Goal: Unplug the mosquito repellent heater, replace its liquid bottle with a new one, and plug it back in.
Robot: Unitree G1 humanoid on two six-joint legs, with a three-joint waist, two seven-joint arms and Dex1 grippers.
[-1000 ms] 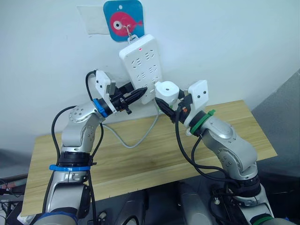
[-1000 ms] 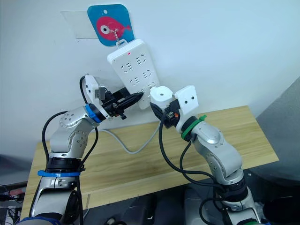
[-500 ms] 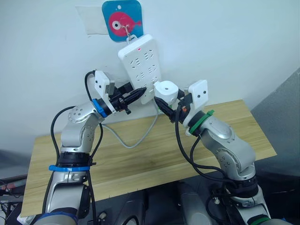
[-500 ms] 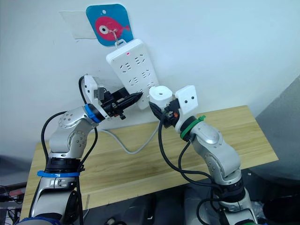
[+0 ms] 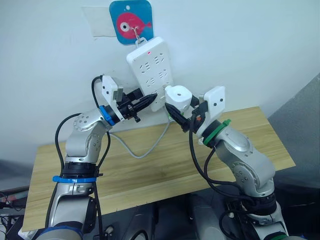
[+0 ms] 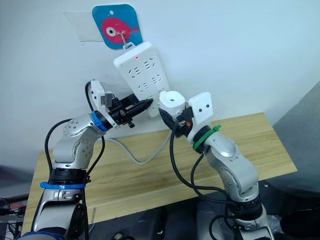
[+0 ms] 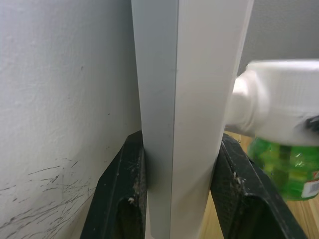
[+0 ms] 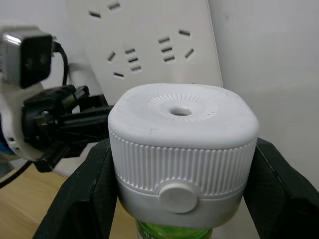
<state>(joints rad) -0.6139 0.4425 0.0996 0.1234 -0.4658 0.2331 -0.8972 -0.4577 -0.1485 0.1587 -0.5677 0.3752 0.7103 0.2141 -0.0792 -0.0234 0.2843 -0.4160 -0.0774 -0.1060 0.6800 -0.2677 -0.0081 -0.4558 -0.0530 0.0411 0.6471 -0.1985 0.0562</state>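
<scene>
Nearest us, our right gripper (image 8: 179,199) pinched the mosquito repellent heater (image 5: 178,97), green bottle (image 7: 279,167) attached, just beside the hanging power strip (image 5: 150,70). Our left gripper (image 7: 177,174) clamped the strip's edge. Plugging in seemingly awaited, needing aligned prongs.

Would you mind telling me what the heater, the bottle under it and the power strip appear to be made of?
The mosquito repellent heater looks like white matte moulded plastic, with fine ribbing round its side. The bottle seems clear green plastic or glass; light passes through it, so I cannot tell which. The power strip looks like smooth white plastic with a slight sheen.
</scene>
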